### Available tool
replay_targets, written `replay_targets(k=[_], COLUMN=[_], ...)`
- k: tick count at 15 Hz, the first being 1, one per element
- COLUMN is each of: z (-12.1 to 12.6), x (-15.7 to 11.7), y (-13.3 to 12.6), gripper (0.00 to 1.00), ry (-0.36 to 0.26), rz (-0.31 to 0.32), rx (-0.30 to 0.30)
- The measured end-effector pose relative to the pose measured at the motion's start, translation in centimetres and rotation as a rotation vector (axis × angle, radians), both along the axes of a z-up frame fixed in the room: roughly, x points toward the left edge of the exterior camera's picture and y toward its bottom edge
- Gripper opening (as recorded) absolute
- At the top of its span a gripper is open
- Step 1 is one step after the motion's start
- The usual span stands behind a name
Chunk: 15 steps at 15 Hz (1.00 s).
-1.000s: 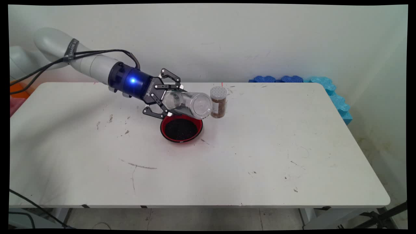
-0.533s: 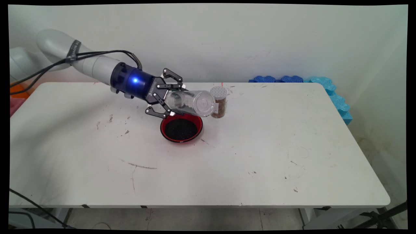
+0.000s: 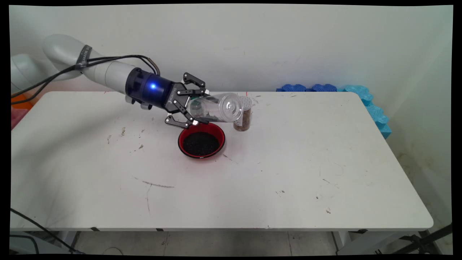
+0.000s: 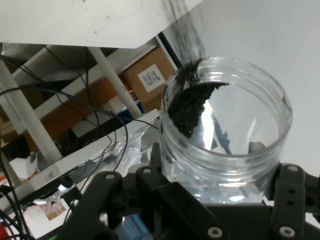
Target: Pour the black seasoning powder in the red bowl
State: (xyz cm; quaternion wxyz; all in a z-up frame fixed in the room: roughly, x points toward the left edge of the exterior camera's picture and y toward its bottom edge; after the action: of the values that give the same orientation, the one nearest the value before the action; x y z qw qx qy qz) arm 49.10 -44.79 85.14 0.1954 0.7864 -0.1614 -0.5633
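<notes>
Gripper sits just left of the frame's centre in my main view, its black fingers clamped on the open end of a clear plastic jar, which lies nearly on its side in the air with the far end tilted slightly up toward the right. From the hand camera I see the same jar rising out of the linkage, open-mouthed, with a small heap of dark grains resting against its inner wall on the left of that picture; the fingers press against its sides low in the frame. Directly below the jar in the main view stands a red bowl on the white table, filled with black granular stuff; I see a gap between jar and bowl. Just right of the jar's raised end, partly hidden behind it, a small spice jar stands upright with brown contents and a pale lid. Blue foam pieces lie along the wall at the table's far right edge, well apart from everything else.
</notes>
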Motion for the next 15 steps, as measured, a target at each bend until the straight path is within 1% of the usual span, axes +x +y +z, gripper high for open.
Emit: replay_targets(k=[6, 15], z=[-0.13, -0.39], x=[-0.05, -0.25], y=[0.02, 0.03], gripper=[0.0, 0.0], ry=[0.028, 0.052], rz=[0.02, 0.046], rx=[0.02, 0.055])
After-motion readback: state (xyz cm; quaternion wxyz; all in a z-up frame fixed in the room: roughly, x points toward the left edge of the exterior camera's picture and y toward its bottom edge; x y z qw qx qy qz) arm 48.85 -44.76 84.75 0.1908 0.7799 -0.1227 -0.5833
